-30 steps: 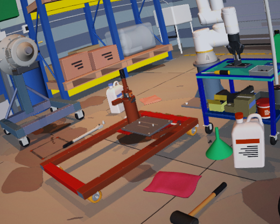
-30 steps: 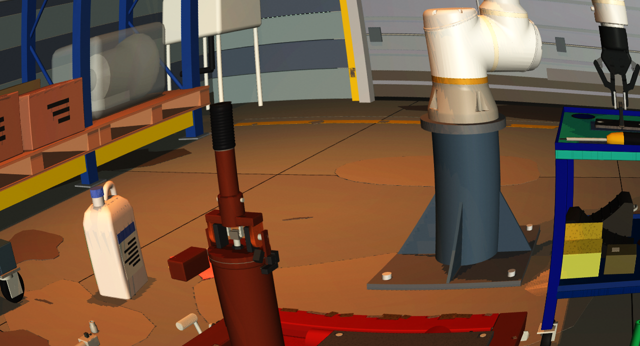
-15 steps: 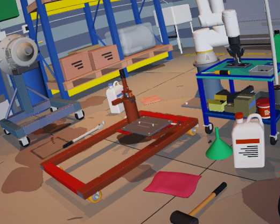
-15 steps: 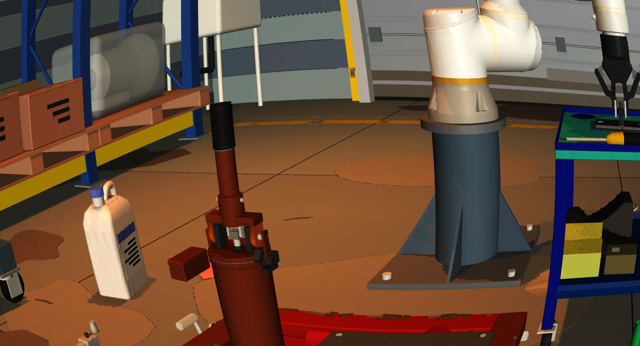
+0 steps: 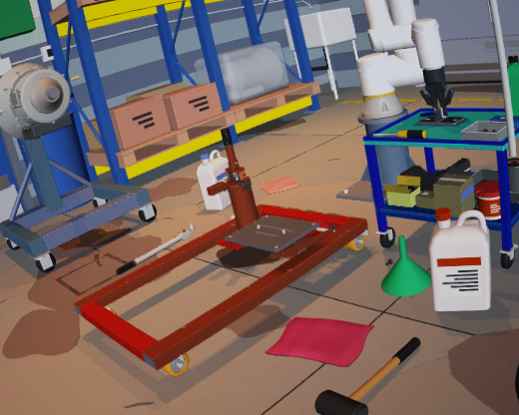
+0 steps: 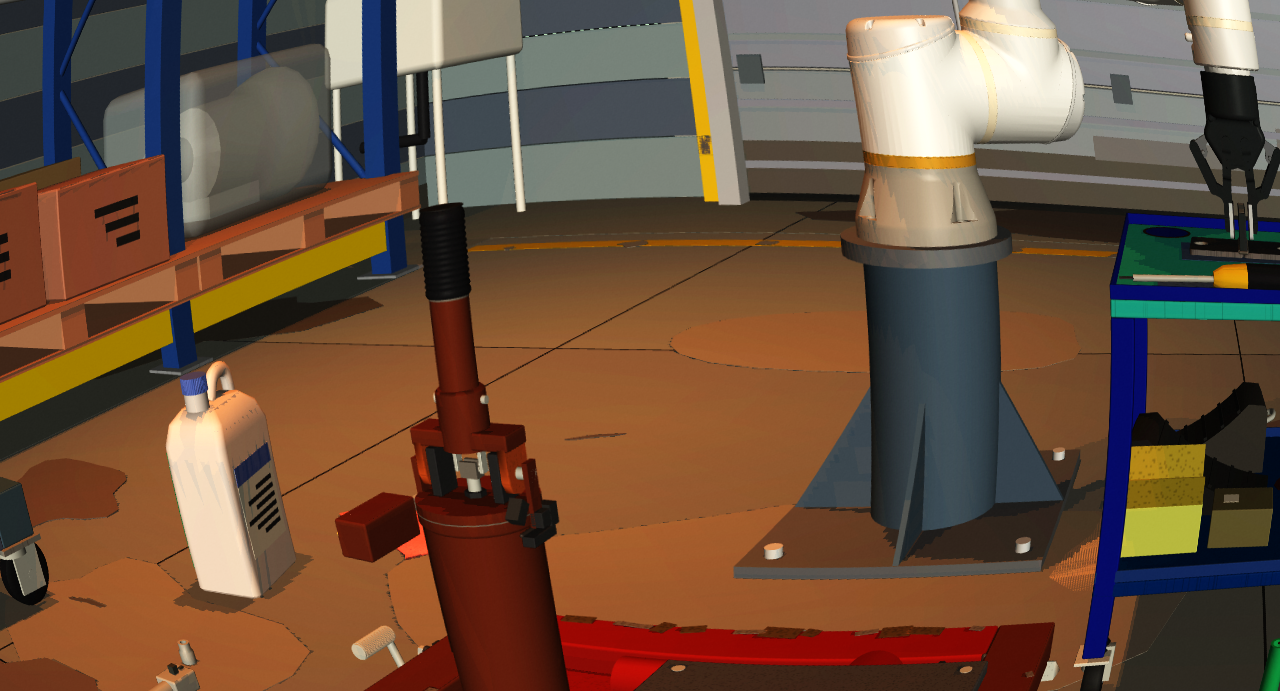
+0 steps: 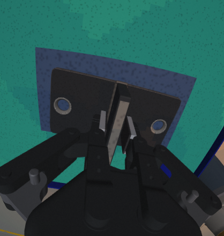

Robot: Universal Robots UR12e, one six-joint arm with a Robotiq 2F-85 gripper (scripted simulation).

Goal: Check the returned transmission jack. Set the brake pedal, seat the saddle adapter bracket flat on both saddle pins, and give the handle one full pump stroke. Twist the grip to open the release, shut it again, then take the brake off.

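Note:
The saddle adapter bracket (image 7: 114, 107) is partly hidden behind my fingers. It is a dark plate with a round hole near each end and an upright fin in the middle. It lies flat on a blue pad on the cart's green top shelf (image 5: 444, 119). The transmission jack (image 5: 242, 239) stands on the floor to the left, a red frame on yellow wheels with a grey saddle plate (image 5: 272, 232). Its brown pump column carries a handle with a black grip (image 6: 445, 250). A red-brown brake pedal (image 6: 376, 524) sticks out beside the column. My gripper (image 7: 116, 127) straddles the bracket's fin without clamping it, holding nothing.
A grey tray (image 5: 483, 130) sits on the cart's top right of the bracket, with a yellow-handled screwdriver (image 5: 407, 133) at the front edge. A green bottle (image 5: 518, 85) stands behind. On the floor lie a white jug (image 5: 459, 264), green funnel (image 5: 404, 272), red rag and mallet.

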